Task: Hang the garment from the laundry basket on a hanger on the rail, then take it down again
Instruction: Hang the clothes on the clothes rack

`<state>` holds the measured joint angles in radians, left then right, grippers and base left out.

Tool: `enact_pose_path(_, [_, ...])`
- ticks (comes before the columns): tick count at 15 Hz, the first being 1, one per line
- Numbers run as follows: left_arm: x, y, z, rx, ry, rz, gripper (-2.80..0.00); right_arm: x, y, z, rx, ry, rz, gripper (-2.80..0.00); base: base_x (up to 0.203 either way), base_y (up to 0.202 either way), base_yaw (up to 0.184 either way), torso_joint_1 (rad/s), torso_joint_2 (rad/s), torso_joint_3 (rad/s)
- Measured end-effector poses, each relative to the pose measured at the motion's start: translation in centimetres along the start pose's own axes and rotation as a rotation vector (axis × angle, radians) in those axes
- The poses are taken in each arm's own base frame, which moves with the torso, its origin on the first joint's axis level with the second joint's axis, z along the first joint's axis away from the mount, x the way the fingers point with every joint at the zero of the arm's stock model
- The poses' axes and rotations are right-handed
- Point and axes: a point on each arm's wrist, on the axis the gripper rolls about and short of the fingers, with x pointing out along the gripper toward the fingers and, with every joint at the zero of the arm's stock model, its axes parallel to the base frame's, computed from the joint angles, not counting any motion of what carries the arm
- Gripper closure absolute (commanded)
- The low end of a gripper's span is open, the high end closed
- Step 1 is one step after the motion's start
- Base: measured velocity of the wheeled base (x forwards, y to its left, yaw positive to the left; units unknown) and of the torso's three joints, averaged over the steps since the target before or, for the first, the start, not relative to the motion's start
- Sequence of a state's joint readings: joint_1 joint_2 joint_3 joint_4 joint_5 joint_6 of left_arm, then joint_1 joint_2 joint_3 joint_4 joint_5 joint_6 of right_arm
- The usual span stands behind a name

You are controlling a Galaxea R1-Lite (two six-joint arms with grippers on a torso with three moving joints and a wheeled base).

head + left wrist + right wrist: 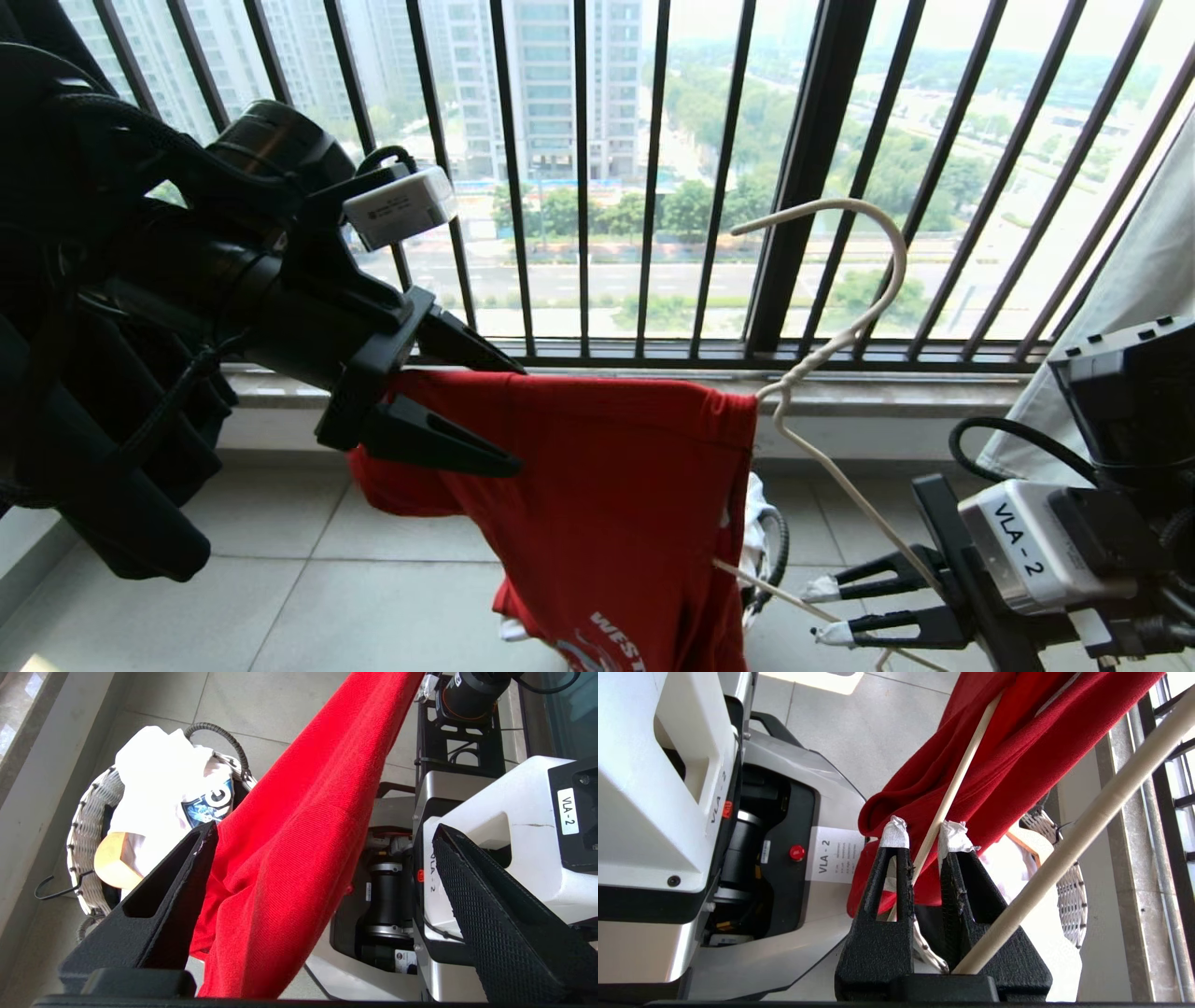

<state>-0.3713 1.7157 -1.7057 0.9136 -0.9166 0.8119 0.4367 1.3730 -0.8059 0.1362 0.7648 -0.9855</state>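
The red garment (607, 495) is draped on the off-white hanger (845, 481), whose hook (892, 252) points up before the window bars. My left gripper (518, 417) stands open around the garment's shoulder; red cloth (289, 858) lies between the wide-apart jaws and brushes one finger (187, 868). At the lower right, my right gripper (817, 612) is shut on the hanger's arm; the thin rod (957, 784) runs between its taped fingertips (894, 830). The laundry basket (86, 826) sits on the floor below. The rail is out of view.
A white printed garment (154, 779) and a tan wooden hanger (110, 861) lie in the basket. My dark left arm is at the left and a pale cloth (1120, 308) hangs at the right. Black window bars (803, 177) stand close ahead. My own base (658, 812) is beneath the arms.
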Motion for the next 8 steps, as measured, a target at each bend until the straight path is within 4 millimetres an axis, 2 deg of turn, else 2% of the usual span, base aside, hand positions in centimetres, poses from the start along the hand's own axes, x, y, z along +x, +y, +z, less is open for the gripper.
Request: enact_pose_path(8, [0.95, 0.34, -0.02, -0.008, 0.010, -0.021, -2.80, -0.58, -0.14, -0.39, -0.013, -0.049, -0.018, 0.00, 0.000, 0.000, 0.000, 0.000, 0.00, 0.000])
